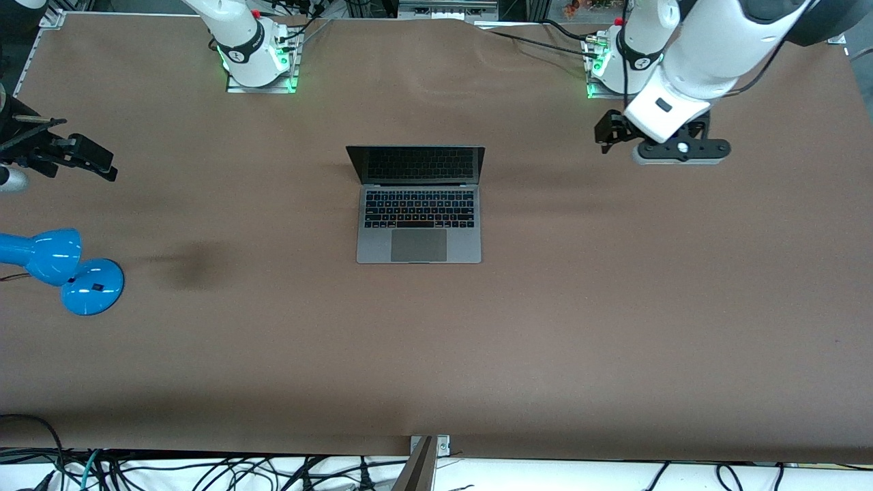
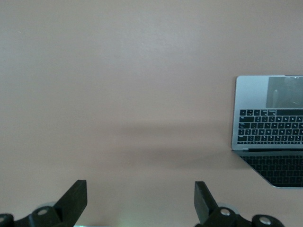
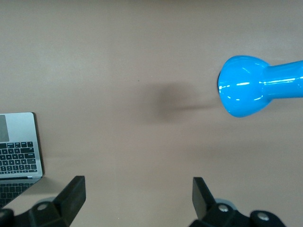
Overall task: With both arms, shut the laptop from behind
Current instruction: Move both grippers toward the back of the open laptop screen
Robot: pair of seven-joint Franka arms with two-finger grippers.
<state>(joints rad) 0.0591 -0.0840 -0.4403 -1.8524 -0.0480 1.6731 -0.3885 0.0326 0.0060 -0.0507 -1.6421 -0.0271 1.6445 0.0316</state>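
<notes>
The laptop [image 1: 419, 204] sat open near the middle of the brown bench [image 1: 545, 327], its grey-silver base flat, black keys and large grey trackpad facing up, and its dark screen standing up on the edge toward the robots' bases, mirroring the keys. It also showed at the edge of both wrist views [image 2: 270, 130] [image 3: 19, 151]. The left arm [image 1: 709, 48] reached out from its base and bent down, so that the left gripper [image 2: 140, 201] hung over bare bench toward the left arm's end, well apart from the laptop, its jaws spread wide and holding nothing. The right gripper [image 3: 138, 198] was over the bench at the right arm's end, near a blue lamp [image 1: 61, 269], its jaws likewise wide apart and empty.
</notes>
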